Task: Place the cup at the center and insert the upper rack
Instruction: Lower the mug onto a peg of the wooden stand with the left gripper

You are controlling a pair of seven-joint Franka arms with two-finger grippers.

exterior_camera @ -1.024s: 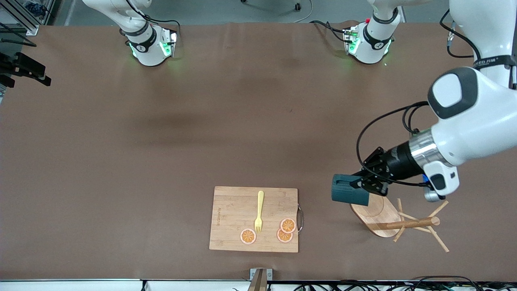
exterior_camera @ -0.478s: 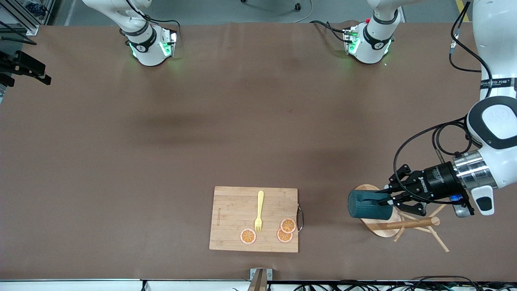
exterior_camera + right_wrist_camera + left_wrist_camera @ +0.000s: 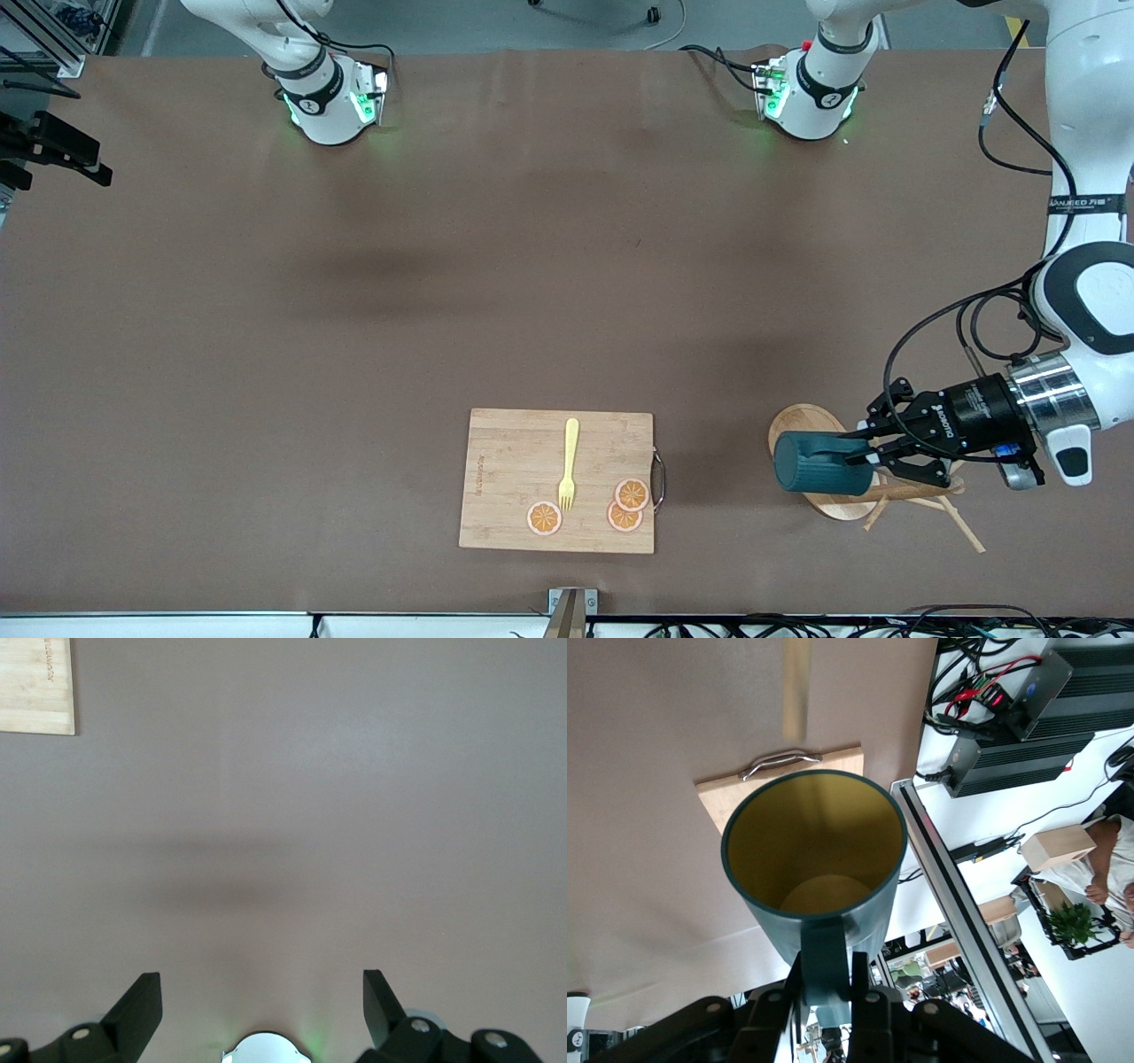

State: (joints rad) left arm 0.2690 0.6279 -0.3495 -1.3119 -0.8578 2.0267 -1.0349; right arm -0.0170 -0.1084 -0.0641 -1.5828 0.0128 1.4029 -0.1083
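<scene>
The brown surface [image 3: 354,310] carries a cutting board [image 3: 523,470], the landmark here. Toward the left arm's end from it stands the upper rack [image 3: 837,507], upright on its base; it looks light and stiff, best gripped by its post. Over the rack's base, the left gripper [image 3: 873,452] pinches the handle of the cup [image 3: 819,462], likely rigid and breakable. The right gripper [image 3: 261,997] waits, spread wide.

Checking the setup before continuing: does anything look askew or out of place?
No. The rack stands upright near the left arm's end, post and pegs up in the air. The left gripper holds the cup sideways by its handle over the rack's base.
</scene>
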